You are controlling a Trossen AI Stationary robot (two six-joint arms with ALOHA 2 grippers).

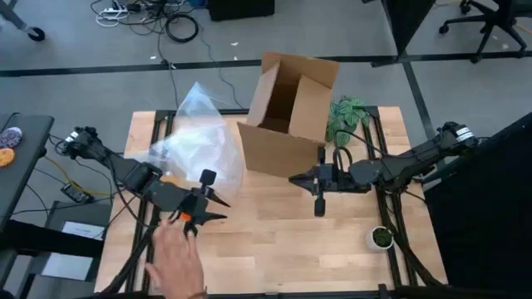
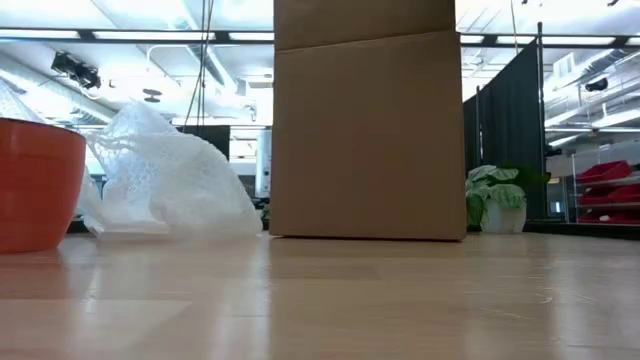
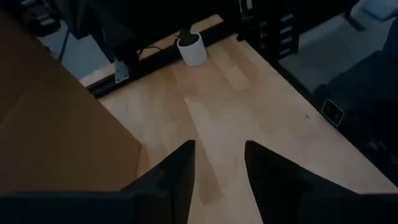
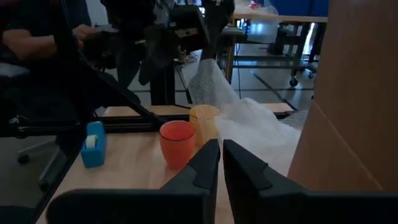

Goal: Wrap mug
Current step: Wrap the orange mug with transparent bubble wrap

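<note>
Looking down from the high view, the left end effector (image 1: 202, 214) hovered over the bench (image 1: 283, 249), with a person's hand (image 1: 176, 259) and the orange mug (image 1: 191, 223) just below it; bubble wrap (image 1: 195, 145) lay beside the cardboard box (image 1: 287, 116). The right end effector (image 1: 318, 199) waited in front of the box. Low view: the mug (image 2: 35, 185) stood upright, bubble wrap just beyond. Left wrist: fingers (image 3: 177, 177) parted, holding nothing. Right wrist: fingers (image 4: 202, 168) nearly closed, empty. Best approach, I'd say: spread the wrap flat before bringing the mug onto it.
</note>
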